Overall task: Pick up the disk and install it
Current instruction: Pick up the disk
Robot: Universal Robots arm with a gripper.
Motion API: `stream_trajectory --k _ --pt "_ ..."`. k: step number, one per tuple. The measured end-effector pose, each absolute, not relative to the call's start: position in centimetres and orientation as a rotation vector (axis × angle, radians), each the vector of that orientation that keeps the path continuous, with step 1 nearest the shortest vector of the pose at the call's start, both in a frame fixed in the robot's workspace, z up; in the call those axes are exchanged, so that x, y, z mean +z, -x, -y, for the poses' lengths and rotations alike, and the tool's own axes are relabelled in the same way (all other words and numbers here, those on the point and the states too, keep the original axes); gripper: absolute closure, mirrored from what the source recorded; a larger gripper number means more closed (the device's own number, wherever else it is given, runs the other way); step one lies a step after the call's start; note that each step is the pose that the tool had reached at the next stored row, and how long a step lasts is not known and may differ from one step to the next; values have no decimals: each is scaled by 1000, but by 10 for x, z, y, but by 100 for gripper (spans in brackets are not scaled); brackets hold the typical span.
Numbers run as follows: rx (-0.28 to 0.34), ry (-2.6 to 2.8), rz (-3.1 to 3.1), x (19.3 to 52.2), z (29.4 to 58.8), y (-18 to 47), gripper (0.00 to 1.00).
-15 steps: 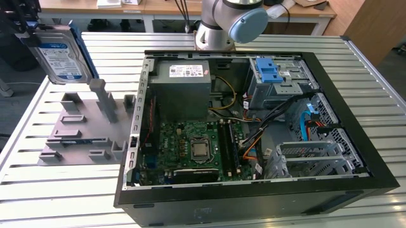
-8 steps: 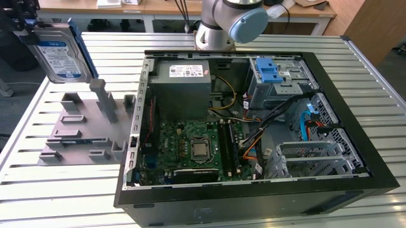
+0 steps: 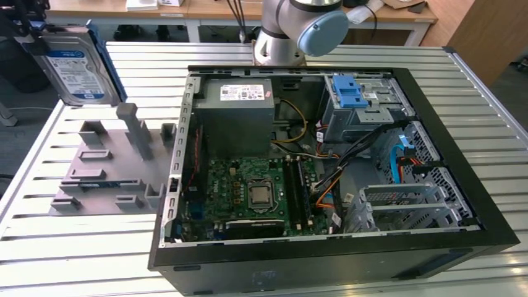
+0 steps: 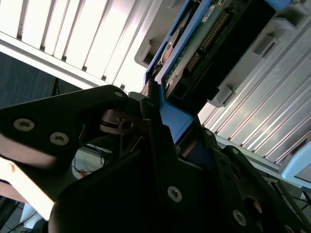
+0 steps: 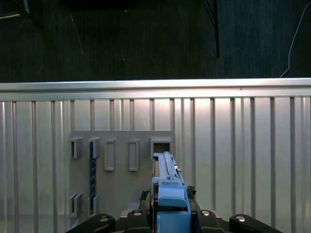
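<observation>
While the gripper clenches its blue rail, the disk hangs upright at the upper left of the exterior view, silver with a white-and-blue label, above the grey fixture plate. Dark fingers hide its held end in the second wrist view.

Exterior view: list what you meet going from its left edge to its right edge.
disk → grey power-supply box → blue latch on the drive cage → blue cable
</observation>
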State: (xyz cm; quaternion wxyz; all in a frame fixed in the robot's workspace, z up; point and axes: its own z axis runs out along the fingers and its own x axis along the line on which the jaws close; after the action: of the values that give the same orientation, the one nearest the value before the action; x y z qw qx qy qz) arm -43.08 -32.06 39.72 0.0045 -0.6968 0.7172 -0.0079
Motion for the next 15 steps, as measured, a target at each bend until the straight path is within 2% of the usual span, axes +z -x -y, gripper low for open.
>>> stream_trajectory --k 15 --pt "-25 2183 -2247 411 321 431 64"
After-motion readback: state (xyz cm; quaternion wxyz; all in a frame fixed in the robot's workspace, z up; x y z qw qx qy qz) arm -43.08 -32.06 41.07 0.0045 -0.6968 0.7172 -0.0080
